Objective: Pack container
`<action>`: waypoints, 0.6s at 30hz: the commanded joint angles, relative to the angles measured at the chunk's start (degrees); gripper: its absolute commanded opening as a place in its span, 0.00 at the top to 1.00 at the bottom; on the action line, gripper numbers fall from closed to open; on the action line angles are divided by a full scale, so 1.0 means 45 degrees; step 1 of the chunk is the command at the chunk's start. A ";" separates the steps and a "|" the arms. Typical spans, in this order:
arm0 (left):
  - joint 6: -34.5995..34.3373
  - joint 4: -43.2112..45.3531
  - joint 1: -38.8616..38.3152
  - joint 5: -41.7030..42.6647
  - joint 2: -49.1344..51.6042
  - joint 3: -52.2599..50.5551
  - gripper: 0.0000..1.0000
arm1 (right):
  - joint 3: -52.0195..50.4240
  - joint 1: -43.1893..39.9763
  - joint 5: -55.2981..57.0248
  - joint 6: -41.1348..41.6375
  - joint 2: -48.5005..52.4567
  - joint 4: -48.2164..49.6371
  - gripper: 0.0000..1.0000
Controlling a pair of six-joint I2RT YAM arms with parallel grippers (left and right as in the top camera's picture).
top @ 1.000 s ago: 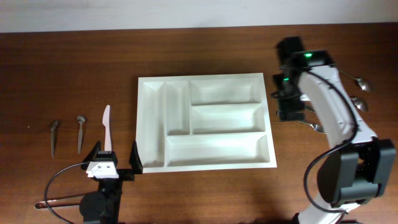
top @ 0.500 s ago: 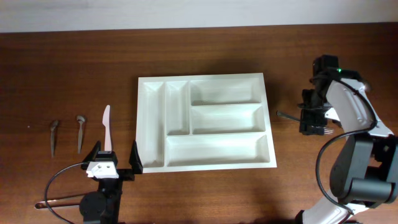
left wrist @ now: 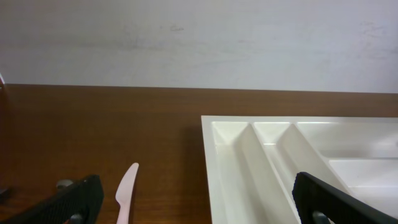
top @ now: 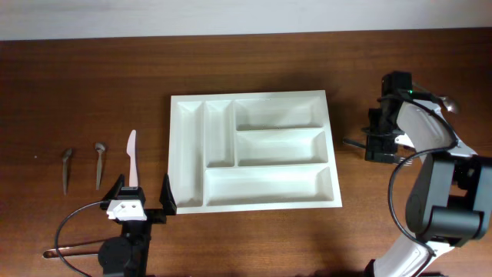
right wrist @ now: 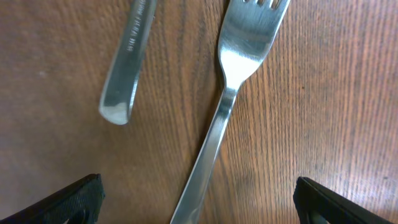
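The white five-compartment container [top: 175,154] lies mid-table with all compartments bare; its far left corner shows in the left wrist view [left wrist: 249,155]. My left gripper [top: 142,192] is open and empty in front of its left corner, with a white plastic knife [top: 132,154] just ahead, also in the left wrist view [left wrist: 126,193]. My right gripper [top: 382,142] hovers right of the container, open, low over a metal fork [right wrist: 230,93]. The fork's handle runs between the two fingers [right wrist: 68,202]. A second metal handle [right wrist: 127,62] lies to its left.
Two small metal spoons [top: 66,168] [top: 99,161] lie at the far left. A metal handle [top: 73,249] lies by the left arm's base. A spoon [top: 448,105] peeks out behind the right arm. A white wall rises behind the table.
My right arm swung right, away from the container's edge, and settled over the fork. The left arm and the container have not moved.
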 commanded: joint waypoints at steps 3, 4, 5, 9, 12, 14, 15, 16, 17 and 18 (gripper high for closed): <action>-0.0083 -0.0049 0.0078 -0.0136 -0.0097 -0.0063 0.01 | -0.0087 0.0024 -0.0321 -0.0121 0.0364 0.0136 0.02; -0.0083 -0.0049 0.0078 -0.0136 -0.0097 -0.0063 0.01 | -0.0087 0.0024 -0.0325 -0.0121 0.0364 0.0185 0.03; -0.0083 -0.0049 0.0078 -0.0136 -0.0097 -0.0063 0.01 | -0.0087 0.0024 -0.0340 -0.0121 0.0364 0.0223 0.03; -0.0083 -0.0049 0.0078 -0.0136 -0.0097 -0.0063 0.01 | -0.0087 0.0024 -0.0369 -0.0121 0.0374 0.0267 0.02; -0.0083 -0.0049 0.0078 -0.0136 -0.0097 -0.0063 0.01 | -0.0087 0.0024 -0.0384 -0.0117 0.0398 0.0272 0.03; -0.0083 -0.0049 0.0078 -0.0136 -0.0097 -0.0063 0.01 | -0.0087 0.0024 -0.0418 -0.0117 0.0452 0.0228 0.03; -0.0083 -0.0049 0.0078 -0.0136 -0.0097 -0.0063 0.01 | -0.0087 0.0024 -0.0471 -0.0117 0.0486 0.0204 0.04; -0.0083 -0.0049 0.0078 -0.0136 -0.0097 -0.0063 0.01 | -0.0087 0.0024 -0.0515 -0.0121 0.0534 0.0194 0.04; -0.0083 -0.0049 0.0078 -0.0136 -0.0097 -0.0063 0.01 | -0.0087 0.0024 -0.0515 -0.0117 0.0568 0.0160 0.04; -0.0083 -0.0049 0.0078 -0.0136 -0.0097 -0.0063 0.01 | -0.0087 0.0024 -0.0495 -0.0117 0.0597 0.0126 0.04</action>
